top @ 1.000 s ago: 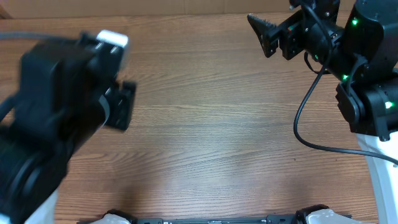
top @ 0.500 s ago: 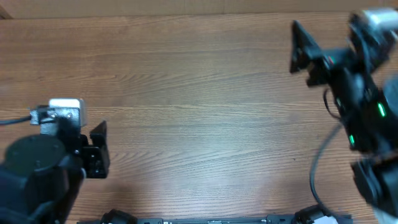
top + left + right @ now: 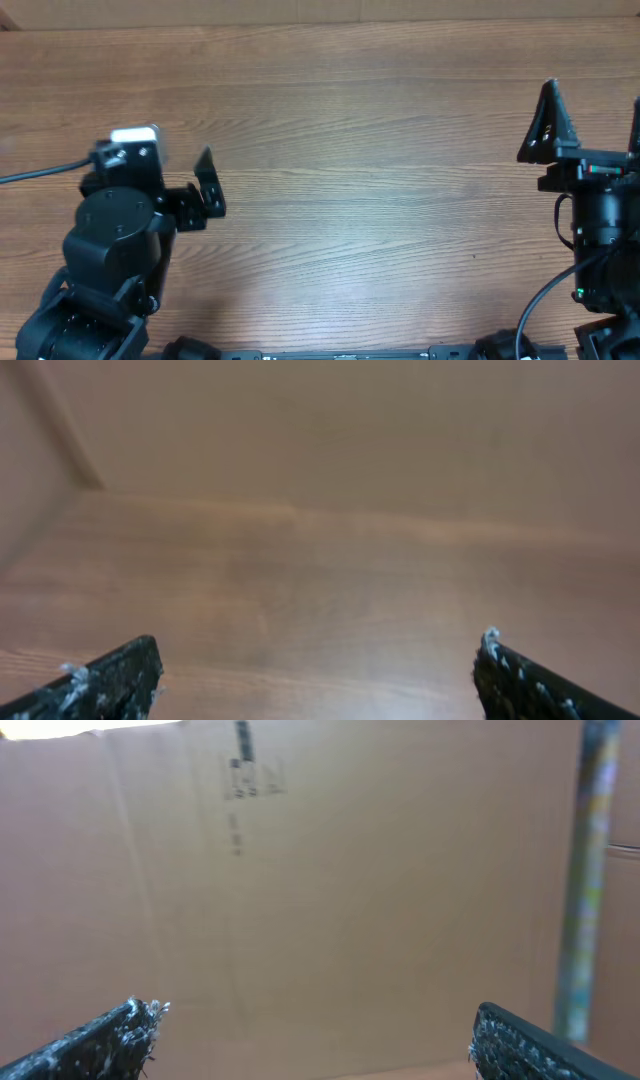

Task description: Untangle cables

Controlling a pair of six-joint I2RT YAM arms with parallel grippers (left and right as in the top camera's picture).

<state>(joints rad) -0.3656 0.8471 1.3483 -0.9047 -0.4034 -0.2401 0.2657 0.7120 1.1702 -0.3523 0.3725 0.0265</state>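
Nearest you, at the lower left of the overhead view, your left tool (image 3: 208, 185) sits high over the counter (image 3: 360, 200) with its tips spread apart and nothing between them; the left wrist view confirms it, showing one dark tip in each lower corner and only bare wood grain in the gap. Your right tool (image 3: 548, 125) stands at the right edge, pointing toward the far side of the counter. In its own wrist view the two tips sit wide apart at the bottom corners, again holding nothing, and beyond them you see only a brown cardboard wall (image 3: 330, 890) with faint print, so that arm is tilted up rather than aimed at the wood. As for the cables you are meant to untangle, none of them shows in any view; the only cords visible are the thicker ones feeding the arms themselves. Both arms seem pulled back toward their own sides, probably to keep the middle of the counter free and the tools ready to close on something. You will likely need the cords brought into reach, or a look elsewhere, before any grasp can be planned. Farthest off, the counter's back edge meets that cardboard wall.
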